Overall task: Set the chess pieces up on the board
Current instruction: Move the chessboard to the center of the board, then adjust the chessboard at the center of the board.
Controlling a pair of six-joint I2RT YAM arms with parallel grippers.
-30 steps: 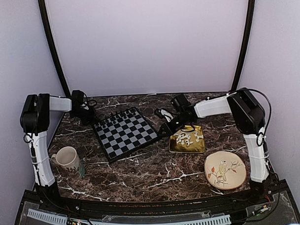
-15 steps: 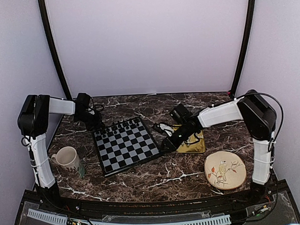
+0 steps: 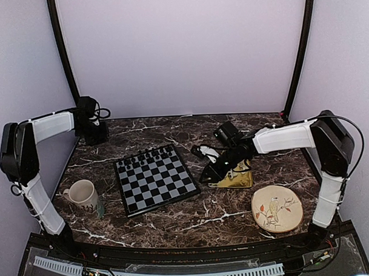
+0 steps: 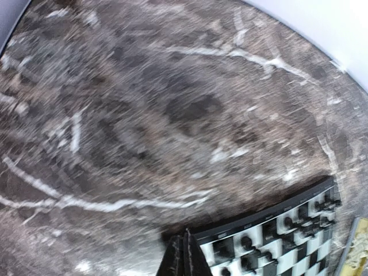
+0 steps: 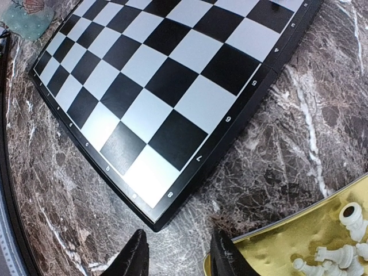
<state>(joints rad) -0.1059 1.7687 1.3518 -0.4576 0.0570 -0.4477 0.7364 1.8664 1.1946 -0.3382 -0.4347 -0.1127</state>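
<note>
Collision risk: right gripper (image 5: 178, 244), parted and empty, hovers between a corner of the board (image 5: 167, 86) and the tray (image 5: 270, 253) holding the chess pieces (image 5: 336, 253); a low sweep could scatter them, while left gripper (image 4: 184, 256) is closed, empty.

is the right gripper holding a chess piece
No, the right gripper has its fingers apart, with only the marble table showing between them.

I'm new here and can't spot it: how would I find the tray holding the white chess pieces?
On the dark marble table, look just right of the chessboard. The gold tray lies there, behind the round bird-painted plate. Unlike its neighbours it is shiny, square and metallic, with small white chess pieces lying in it.
</note>
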